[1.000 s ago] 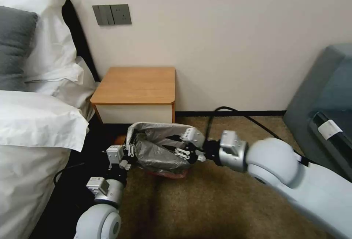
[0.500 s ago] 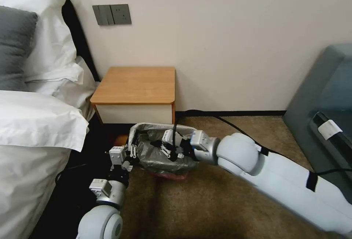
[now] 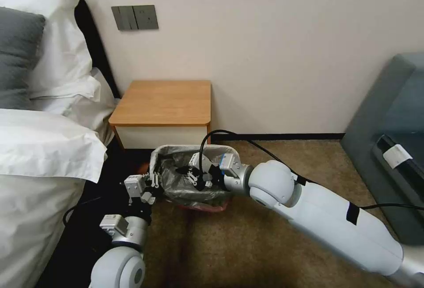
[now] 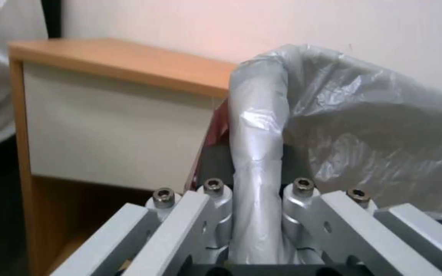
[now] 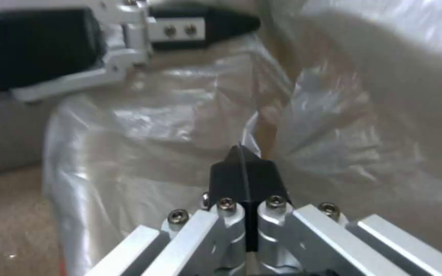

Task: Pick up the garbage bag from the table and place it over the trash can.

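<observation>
The grey crinkly garbage bag lies draped over the trash can on the carpet in front of the table, hiding the can's walls; a pink-red edge hangs at the near side. My left gripper is at the can's left rim, shut on the bag-covered rim. My right gripper reaches into the bag's mouth from the right. Its black fingertips are shut together and press against the plastic inside.
A bed with white bedding stands close on the left. A grey armchair is on the right. A black cable arcs from my right wrist over the brown carpet. The wall is just behind the table.
My right gripper has moved left from the can's right rim into the bag's mouth. The left gripper has stayed on the left rim.
</observation>
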